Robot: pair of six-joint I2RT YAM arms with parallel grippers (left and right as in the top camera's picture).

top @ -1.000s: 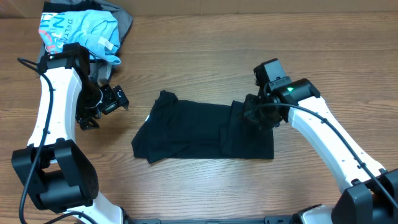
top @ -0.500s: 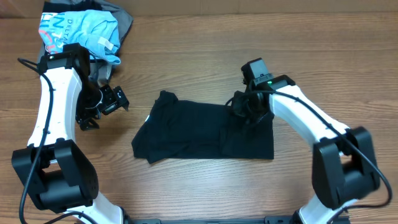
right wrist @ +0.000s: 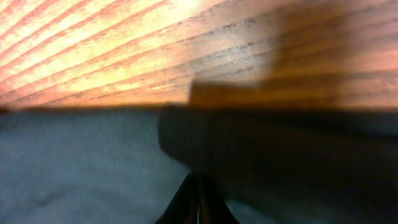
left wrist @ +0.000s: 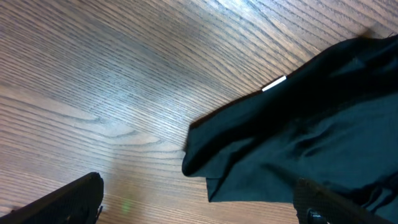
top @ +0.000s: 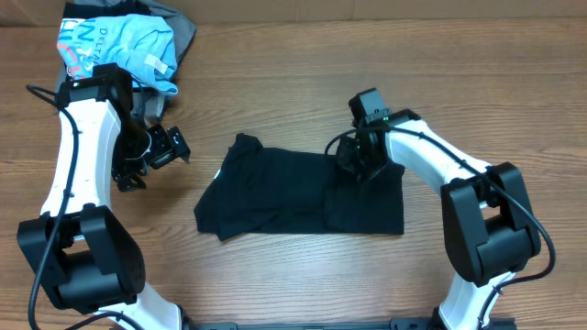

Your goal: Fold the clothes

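Empty and coming down over the black T-shirt (top: 275,197), our right gripper (top: 359,158) is clamped tight, low over the wood-grain table (top: 303,73). Our left gripper (top: 172,147) hangs spread wide and empty, and we see the shirt lying just ahead of it.

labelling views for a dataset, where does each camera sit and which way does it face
overhead: above the table, facing straight down; black T-shirt, left gripper, right gripper.
left wrist: low over the table, facing the shirt's tagged edge; own fingertips at bottom corners.
right wrist: close above the shirt's edge; own shut fingertips.
shared: the shirt.
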